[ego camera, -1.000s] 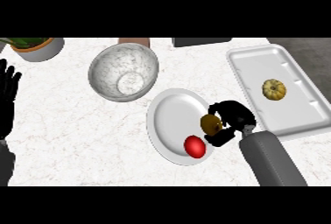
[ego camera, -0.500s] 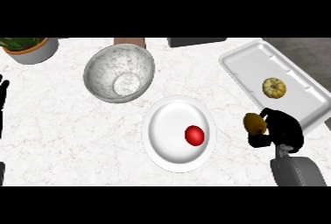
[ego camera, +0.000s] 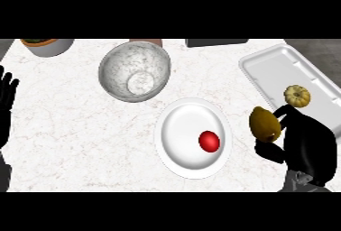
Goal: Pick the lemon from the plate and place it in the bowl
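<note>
The right hand [ego camera: 303, 144] has its fingers curled round the lemon [ego camera: 264, 124], held up just right of the plate [ego camera: 186, 149], clear for carrying to the bowl [ego camera: 133, 70] beyond the plate. The left hand [ego camera: 8, 97] rests open, far left.

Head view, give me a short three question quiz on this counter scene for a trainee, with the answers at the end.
1. True or false: the lemon lies on the plate.
2. Which hand holds the lemon: A left, B right?
3. Fill in: the small red item lies on the ____.

Key: 1 false, the right hand holds it beside the plate, near the white tray. 2 B; the left hand rests open at the left edge. 3 plate. The bowl holds no lemon yet.
</note>
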`<state>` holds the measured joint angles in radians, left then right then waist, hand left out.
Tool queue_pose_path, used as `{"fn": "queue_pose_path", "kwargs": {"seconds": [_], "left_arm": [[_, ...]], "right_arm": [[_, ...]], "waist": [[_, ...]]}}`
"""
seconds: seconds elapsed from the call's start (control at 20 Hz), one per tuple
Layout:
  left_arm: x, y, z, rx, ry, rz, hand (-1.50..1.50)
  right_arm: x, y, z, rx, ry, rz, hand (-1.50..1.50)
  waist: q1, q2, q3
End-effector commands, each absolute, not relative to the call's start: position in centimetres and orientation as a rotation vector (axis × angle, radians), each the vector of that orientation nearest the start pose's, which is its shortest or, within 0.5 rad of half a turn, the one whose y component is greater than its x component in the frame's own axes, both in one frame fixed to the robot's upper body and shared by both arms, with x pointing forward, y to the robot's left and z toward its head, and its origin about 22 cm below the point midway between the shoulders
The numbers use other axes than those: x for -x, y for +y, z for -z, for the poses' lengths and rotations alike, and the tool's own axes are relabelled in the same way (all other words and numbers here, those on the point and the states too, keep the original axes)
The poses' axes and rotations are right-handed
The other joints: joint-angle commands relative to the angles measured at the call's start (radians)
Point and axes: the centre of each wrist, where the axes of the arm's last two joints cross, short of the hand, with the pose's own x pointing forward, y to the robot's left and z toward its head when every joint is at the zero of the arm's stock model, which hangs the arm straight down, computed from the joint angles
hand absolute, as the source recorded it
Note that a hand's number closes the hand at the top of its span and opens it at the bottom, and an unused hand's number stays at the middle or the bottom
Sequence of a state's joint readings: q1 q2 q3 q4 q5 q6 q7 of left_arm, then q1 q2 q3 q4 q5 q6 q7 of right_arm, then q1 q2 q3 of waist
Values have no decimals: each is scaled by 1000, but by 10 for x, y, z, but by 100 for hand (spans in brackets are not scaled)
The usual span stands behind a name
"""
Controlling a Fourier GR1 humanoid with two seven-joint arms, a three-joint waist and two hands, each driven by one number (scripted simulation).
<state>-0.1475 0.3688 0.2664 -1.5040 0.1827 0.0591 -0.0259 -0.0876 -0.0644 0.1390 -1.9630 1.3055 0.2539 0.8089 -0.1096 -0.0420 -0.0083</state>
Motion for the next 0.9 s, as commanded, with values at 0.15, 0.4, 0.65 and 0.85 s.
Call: {"fn": "queue_pose_path", "kwargs": {"seconds": [0.15,0.4,0.65,0.85], "left_arm": [[-284,334,-77,-255,-1757,-57,0],[-292,325,-93,-236,-1777,-23,0],[-300,324,-86,-208,-1777,-22,0],[-305,314,-85,-219,-1794,-15,0]], "right_arm": [[-167,-143,-202,1298,-1234,-420,150],[-151,-118,-233,1247,-1331,-356,150],[-193,-89,-247,1204,-1334,-353,150],[-233,-76,-256,1155,-1316,-363,150]], "waist": [[80,22,3],[117,31,4],[135,41,3],[148,48,4]]}}
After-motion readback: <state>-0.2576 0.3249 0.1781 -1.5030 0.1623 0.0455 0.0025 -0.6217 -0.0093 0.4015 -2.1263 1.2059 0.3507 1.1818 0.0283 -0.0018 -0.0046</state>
